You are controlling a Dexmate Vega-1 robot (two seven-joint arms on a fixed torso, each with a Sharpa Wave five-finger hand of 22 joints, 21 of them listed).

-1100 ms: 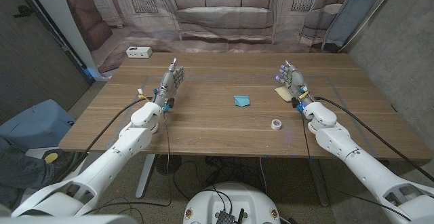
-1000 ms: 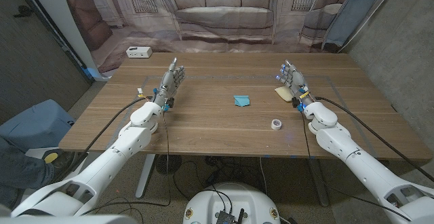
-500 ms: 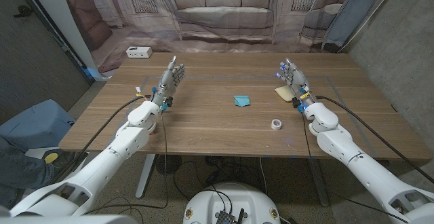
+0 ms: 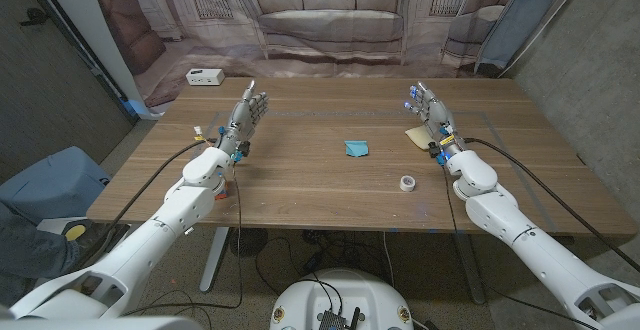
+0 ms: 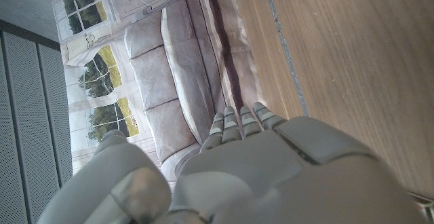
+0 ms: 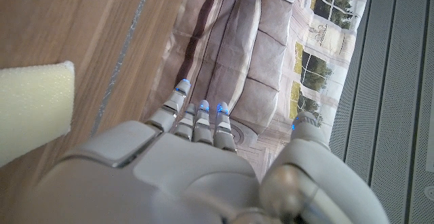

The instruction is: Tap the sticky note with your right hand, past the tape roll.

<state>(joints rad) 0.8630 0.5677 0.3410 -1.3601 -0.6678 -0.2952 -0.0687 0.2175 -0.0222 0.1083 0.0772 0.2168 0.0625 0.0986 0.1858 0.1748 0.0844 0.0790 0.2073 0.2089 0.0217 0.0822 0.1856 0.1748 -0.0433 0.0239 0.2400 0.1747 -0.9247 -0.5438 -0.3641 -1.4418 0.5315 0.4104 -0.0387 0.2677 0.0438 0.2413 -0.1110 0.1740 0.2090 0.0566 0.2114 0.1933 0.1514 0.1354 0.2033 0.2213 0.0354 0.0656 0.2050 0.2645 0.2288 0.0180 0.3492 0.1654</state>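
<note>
Right hand (image 4: pixel 427 112) edged forward; sticky note (image 4: pixel 356 148) (blue) well left.

Lab: printed living-room backdrop (image 4: pixel 330 20), cables.

head high overhead, wrists close, backdrop (image 4: pixel 330 10) shared

Wooden table (image 4: pixel 300 185), printed sofa-and-windows backdrop (image 4: pixel 330 20), grey walls (image 4: pixel 590 50), blue chair (image 4: pixel 45 185)
</note>
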